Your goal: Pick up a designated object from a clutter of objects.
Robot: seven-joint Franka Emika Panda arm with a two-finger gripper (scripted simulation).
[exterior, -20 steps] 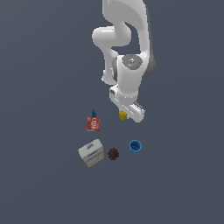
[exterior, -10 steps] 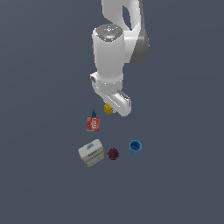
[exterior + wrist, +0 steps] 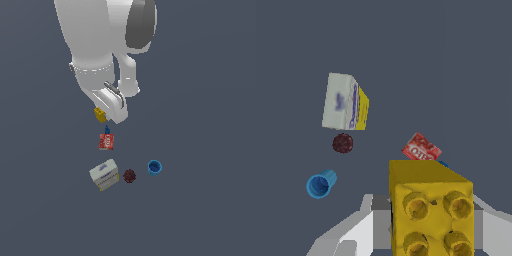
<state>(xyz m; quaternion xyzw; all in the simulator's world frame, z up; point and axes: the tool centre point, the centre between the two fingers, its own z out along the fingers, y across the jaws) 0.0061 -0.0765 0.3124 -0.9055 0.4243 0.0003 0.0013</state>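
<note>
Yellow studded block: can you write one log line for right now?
hand: shut on yellow studded block | block: lifted | red packet, white box: below

Lighting: I read even, flat, moderately bright light in both views.
Shadows: soft shading on the arm (image 3: 100,45).
Glare: I see mild sheen only.
Sharpness: coarse, slightly soft renders.

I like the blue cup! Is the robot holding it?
No, the blue cup sits alone on the floor; the gripper holds the yellow block.
</note>
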